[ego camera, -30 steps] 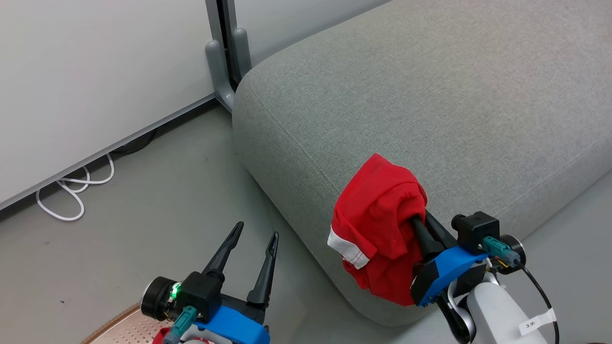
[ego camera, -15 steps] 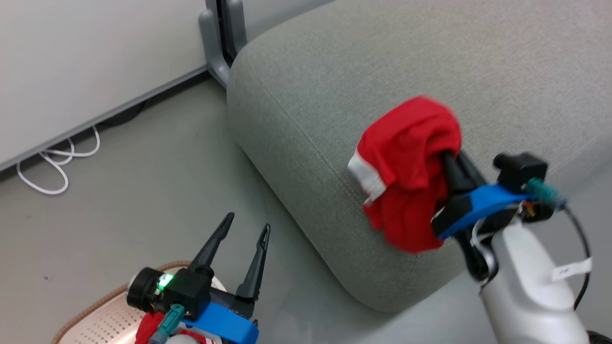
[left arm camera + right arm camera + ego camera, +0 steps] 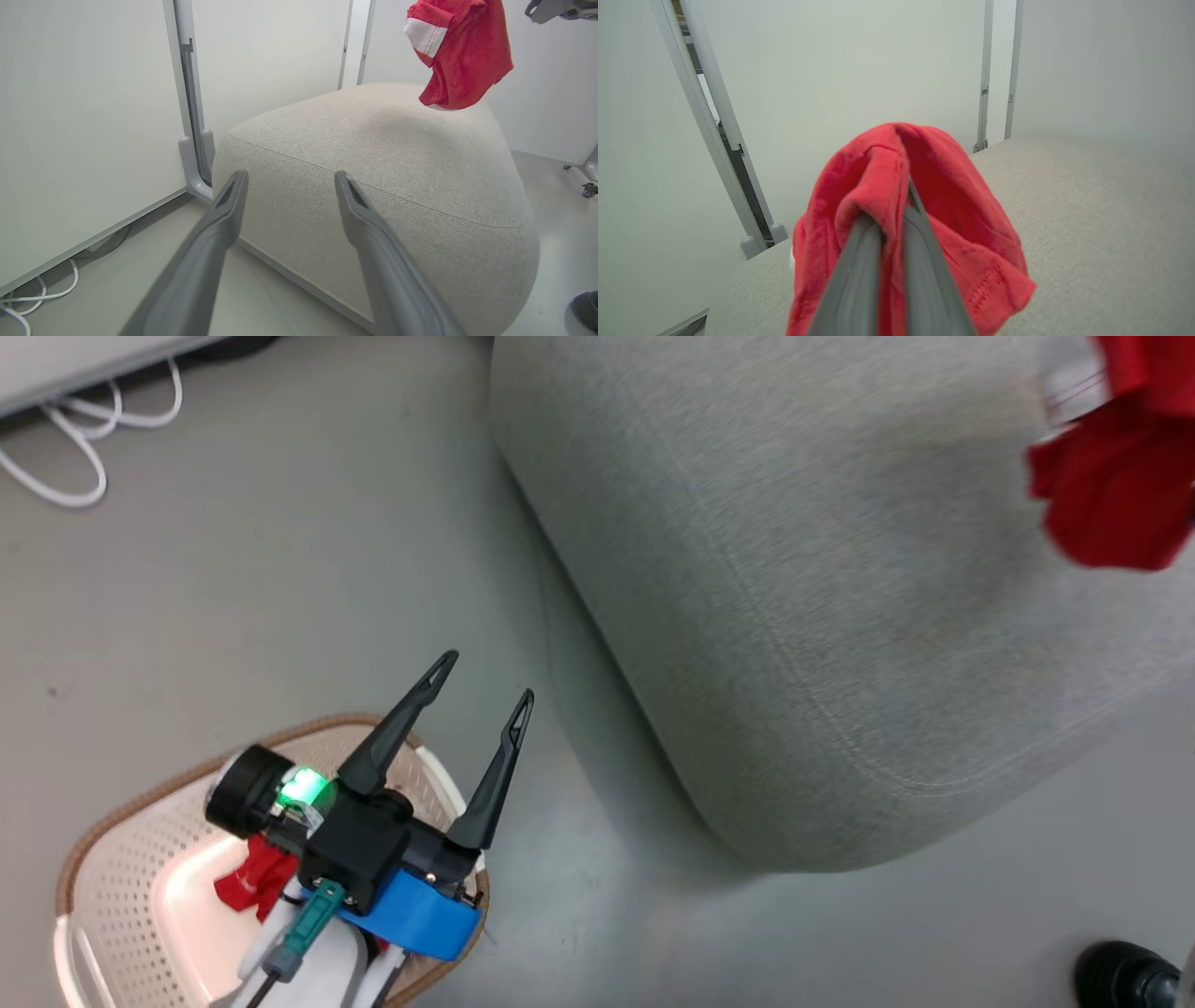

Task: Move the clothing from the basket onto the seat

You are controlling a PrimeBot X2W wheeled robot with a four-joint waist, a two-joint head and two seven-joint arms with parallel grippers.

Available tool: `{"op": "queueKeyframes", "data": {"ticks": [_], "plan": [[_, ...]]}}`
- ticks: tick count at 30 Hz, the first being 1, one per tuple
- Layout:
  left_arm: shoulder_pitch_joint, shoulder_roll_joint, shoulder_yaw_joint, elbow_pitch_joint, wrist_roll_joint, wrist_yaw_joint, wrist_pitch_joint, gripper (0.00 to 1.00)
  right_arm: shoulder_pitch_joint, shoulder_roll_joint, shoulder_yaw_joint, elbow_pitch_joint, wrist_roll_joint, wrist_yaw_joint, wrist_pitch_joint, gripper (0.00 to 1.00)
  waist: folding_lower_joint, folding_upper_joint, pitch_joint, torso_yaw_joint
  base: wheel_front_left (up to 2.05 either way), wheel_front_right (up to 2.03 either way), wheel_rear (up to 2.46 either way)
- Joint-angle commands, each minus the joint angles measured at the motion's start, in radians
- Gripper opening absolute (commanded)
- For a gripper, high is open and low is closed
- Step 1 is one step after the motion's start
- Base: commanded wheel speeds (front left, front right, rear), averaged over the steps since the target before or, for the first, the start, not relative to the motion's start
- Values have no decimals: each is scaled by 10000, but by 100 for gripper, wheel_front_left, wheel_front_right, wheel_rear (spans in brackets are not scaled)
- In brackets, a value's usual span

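Above the grey sofa (image 3: 373, 154), the right tool (image 3: 896, 219) pinches 1 red garment (image 3: 952, 196) between closed fingers (image 3: 854, 280) (hanging over the cushion). Lower it well inboard of the edge before releasing. Left tool (image 3: 487, 677) gapes empty over the basket (image 3: 168, 784), where more red clothing (image 3: 247, 882) lies.

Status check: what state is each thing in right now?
left hand: open, empty.
right hand: shut on the red garment.
red garment: held aloft, hanging over the sofa.
basket: holds more red clothing.
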Motion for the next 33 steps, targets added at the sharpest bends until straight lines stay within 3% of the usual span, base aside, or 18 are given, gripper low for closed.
{"op": "queueKeyframes", "data": {"ticks": [1,8,25,27,28,30,33], "plan": [[-267,154,-9,-165,64,-69,-30,100,-335,-141,-320,52,70,5,-138,0,-1,0,937,634,0,0,0],[-600,561,-140,-1045,230,-38,115,100,-786,-296,-1581,550,-165,5,-629,0,-1,0,1935,1048,0,0,0],[-794,592,-226,-1236,133,138,78,100,-986,-597,-1812,2647,-1048,5,-969,0,-1,0,2210,1538,0,0,0],[-809,562,-235,-1169,108,153,47,100,-1030,-626,-1773,2799,-1093,5,-978,23,-1,0,2116,1542,0,0,0],[-814,542,-248,-1133,101,140,53,100,-1062,-667,-1743,2862,-1114,5,-983,44,-1,0,2066,1542,0,0,0],[-809,505,-279,-1046,59,149,36,100,-1092,-713,-1684,2998,-1133,5,-988,100,-1,0,1952,1539,0,0,0],[-831,438,-345,-907,24,143,18,100,-1011,-804,-1576,3189,-1158,5,-993,100,-1,0,1787,1559,0,0,0]]}}
